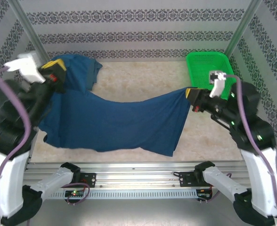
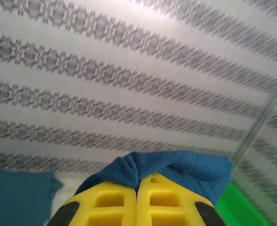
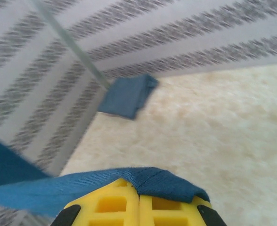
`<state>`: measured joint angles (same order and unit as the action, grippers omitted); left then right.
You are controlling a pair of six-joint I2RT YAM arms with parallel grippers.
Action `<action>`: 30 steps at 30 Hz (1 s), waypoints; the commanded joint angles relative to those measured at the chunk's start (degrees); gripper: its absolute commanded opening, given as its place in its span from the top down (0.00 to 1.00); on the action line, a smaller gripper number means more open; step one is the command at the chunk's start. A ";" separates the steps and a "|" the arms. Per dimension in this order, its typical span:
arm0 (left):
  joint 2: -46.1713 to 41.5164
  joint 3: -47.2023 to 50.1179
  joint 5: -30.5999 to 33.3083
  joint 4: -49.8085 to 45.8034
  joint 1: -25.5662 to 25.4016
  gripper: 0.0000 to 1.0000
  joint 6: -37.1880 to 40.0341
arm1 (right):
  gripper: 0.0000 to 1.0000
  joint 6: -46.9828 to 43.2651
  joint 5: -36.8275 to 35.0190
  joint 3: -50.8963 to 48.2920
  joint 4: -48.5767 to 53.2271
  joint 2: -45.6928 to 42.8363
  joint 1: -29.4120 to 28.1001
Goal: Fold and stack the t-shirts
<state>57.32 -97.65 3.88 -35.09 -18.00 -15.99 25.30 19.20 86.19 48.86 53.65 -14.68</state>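
Closed tight, the left fingers [image 2: 105,202] and right fingers [image 3: 110,207] stretch one teal t-shirt [image 1: 119,122]; a second shirt [image 1: 79,70] lies behind.

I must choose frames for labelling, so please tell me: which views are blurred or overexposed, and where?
Top external: mostly sharp, but the left end effector is smeared. Left wrist: the yellow fingers and the held t-shirt are crisp; the wall behind is soft. Right wrist: the wall and the folded t-shirt are streaked; the right end effector is clear.
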 commanded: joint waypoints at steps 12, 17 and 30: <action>34.87 1.15 -3.37 18.25 8.66 1.00 5.70 | 1.00 -7.23 -2.28 0.96 -17.87 36.01 16.74; 47.50 -5.27 -4.91 19.92 10.66 1.00 5.93 | 0.99 -7.54 -1.85 10.47 -18.61 50.46 17.61; 81.22 -44.03 -6.65 5.13 13.78 0.00 -0.10 | 0.05 -6.10 -4.47 33.35 -17.27 70.31 18.10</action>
<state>135.00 -131.79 -3.84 -22.31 -5.45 -13.06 18.96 16.01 115.90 30.52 124.95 2.90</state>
